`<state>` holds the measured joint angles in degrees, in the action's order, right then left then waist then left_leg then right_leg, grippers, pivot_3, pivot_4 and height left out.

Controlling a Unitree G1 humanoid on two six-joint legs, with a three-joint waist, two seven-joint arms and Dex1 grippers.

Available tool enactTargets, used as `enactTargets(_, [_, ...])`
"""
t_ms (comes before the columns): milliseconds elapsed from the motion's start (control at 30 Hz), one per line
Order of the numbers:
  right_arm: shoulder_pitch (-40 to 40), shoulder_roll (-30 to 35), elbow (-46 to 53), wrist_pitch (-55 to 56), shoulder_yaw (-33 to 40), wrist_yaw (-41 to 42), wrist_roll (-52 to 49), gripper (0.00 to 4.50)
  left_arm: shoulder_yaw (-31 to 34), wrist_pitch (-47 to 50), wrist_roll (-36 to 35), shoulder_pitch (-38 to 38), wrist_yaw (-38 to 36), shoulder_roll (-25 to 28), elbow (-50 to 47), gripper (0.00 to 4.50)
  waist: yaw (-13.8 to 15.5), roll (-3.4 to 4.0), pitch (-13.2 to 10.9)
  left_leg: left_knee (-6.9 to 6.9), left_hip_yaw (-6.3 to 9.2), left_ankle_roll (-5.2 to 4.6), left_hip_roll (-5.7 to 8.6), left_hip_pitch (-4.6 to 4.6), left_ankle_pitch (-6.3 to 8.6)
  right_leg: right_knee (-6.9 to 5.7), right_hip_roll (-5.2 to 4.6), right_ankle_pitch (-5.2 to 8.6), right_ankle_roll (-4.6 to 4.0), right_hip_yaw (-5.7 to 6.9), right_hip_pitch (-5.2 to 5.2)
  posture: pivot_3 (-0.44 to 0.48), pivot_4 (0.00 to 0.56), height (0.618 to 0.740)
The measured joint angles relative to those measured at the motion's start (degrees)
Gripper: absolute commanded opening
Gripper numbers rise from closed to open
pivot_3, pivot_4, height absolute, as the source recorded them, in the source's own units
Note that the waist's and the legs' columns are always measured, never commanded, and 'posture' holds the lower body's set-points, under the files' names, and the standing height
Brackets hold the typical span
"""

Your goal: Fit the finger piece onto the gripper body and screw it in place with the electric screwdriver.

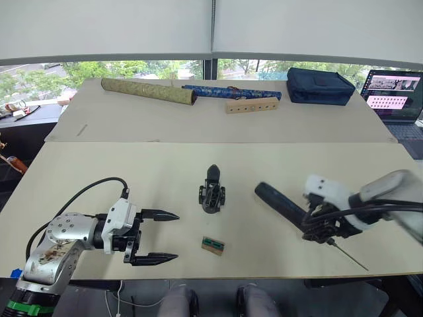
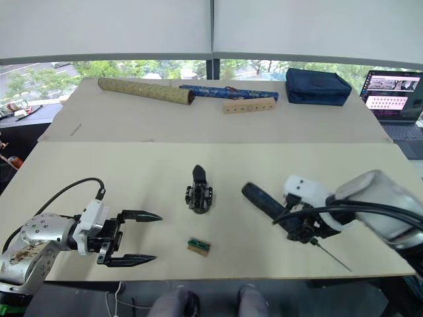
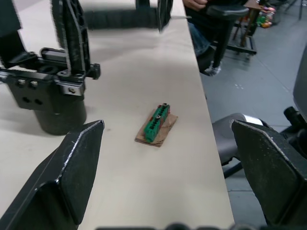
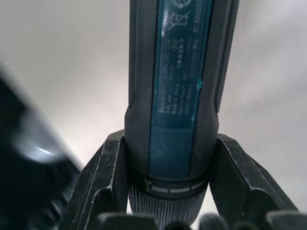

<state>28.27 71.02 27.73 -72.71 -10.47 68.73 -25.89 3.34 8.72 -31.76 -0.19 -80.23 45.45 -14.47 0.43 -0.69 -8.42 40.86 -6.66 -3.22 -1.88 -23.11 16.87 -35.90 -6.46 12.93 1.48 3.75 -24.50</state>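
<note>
Now, starting on the left, the left gripper [image 1: 158, 236] hovers just over the near table [image 1: 99, 172] with its two black claws spread wide and nothing between them, pointing toward the middle. Moving inward, the gripper body [image 1: 212, 196] stands upright at the table's centre, and the finger piece [image 1: 213, 174] looks already seated on top of it, pointing up; whether it is fully home I cannot tell. Just in front lies a small green strip on a brown card [image 1: 213, 246], possibly the screws, though that is too small to confirm. Over to the right, the right gripper [image 2: 305, 231] is clamped on the electric screwdriver [image 1: 281, 203], fingers pinching the barrel near the collar, handle slanting toward the centre, and the thin bit [image 1: 350, 255] aiming out toward the near right edge, away from the work.

Here's the risk: that bit has to swing right round to meet the screw hole, and a sweep that wide could clip the unheld body and topple it, or knock the finger piece loose. With nothing bracing the body, driving torque could spin it too. The left claws look best placed to steady it.
</note>
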Motion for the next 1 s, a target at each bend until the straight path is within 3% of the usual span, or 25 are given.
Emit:
enactTargets(100, [-3.4, -3.7, 0.7, 2.1, 13.8, 0.9, -5.3, 1.92, -0.5, -1.1, 0.4, -0.3, -1.1, 0.0, 1.4, 4.50, 0.0, -0.01, 0.0, 0.02, 0.02, -0.10, 0.00, 0.07, 0.06, 0.03, 0.02, 0.00, 0.00, 0.00, 0.13, 0.000, 0.150, 0.740])
enactTargets(167, [-4.9, -10.2, 1.3, 3.2, 22.8, 0.6, -10.3, 1.92, -1.4, -2.9, 1.8, -1.0, -2.5, 0.0, 3.2, 4.50, 0.2, -0.01, 0.0, 0.02, 0.02, -0.13, 0.02, 0.09, 0.07, 0.01, 0.02, -0.01, 0.00, -0.02, 0.16, 0.000, 0.150, 0.740])
enactTargets(333, [-6.7, -23.6, 6.4, 8.8, 34.2, -3.0, -22.2, 1.92, -3.2, -7.6, 5.1, -3.1, -3.7, -0.8, 6.9, 4.50, 0.4, 0.00, 0.0, 0.02, 0.07, -0.09, 0.04, 0.07, 0.05, -0.04, 0.02, -0.01, 0.01, 0.00, 0.19, 0.000, 0.150, 0.740])
enactTargets(500, [-13.3, -31.7, 12.1, 14.2, 32.3, -9.1, -24.9, 1.92, -5.0, -9.2, 7.1, -3.8, -2.5, -2.9, 9.0, 4.50, 0.3, -0.02, 0.0, 0.05, 0.06, -0.10, 0.08, 0.04, 0.05, -0.01, 0.01, -0.02, 0.02, -0.01, 0.19, 0.000, 0.150, 0.740])
enactTargets(667, [-16.1, -37.2, 14.6, 23.3, 23.7, -8.3, -24.2, 1.92, -8.0, -9.8, 9.3, -4.8, -1.6, -5.4, 12.0, 4.50, 0.2, -0.02, 0.0, 0.06, 0.06, -0.10, 0.08, 0.15, 0.04, -0.08, 0.05, -0.01, 0.02, -0.02, 0.24, 0.000, 0.150, 0.740])
enactTargets(800, [-14.4, -42.7, 11.2, 34.0, 16.5, -6.1, -19.5, 1.92, -11.3, -9.8, 11.8, -6.7, 0.2, -8.3, 14.3, 4.50, 0.1, -0.02, 0.0, 0.09, 0.07, -0.11, 0.12, 0.21, 0.04, -0.17, 0.07, -0.01, 0.02, -0.04, 0.26, 0.000, 0.150, 0.740])
enactTargets(1000, [-12.6, -44.6, 4.5, 47.5, 10.4, -0.2, -13.5, 1.92, -14.3, -9.7, 15.0, -9.7, 3.5, -11.9, 16.3, 4.50, 0.3, -0.02, 0.0, 0.10, 0.07, -0.06, 0.14, 0.17, 0.00, -0.13, 0.08, -0.01, 0.03, -0.01, 0.26, 0.000, 0.150, 0.740])
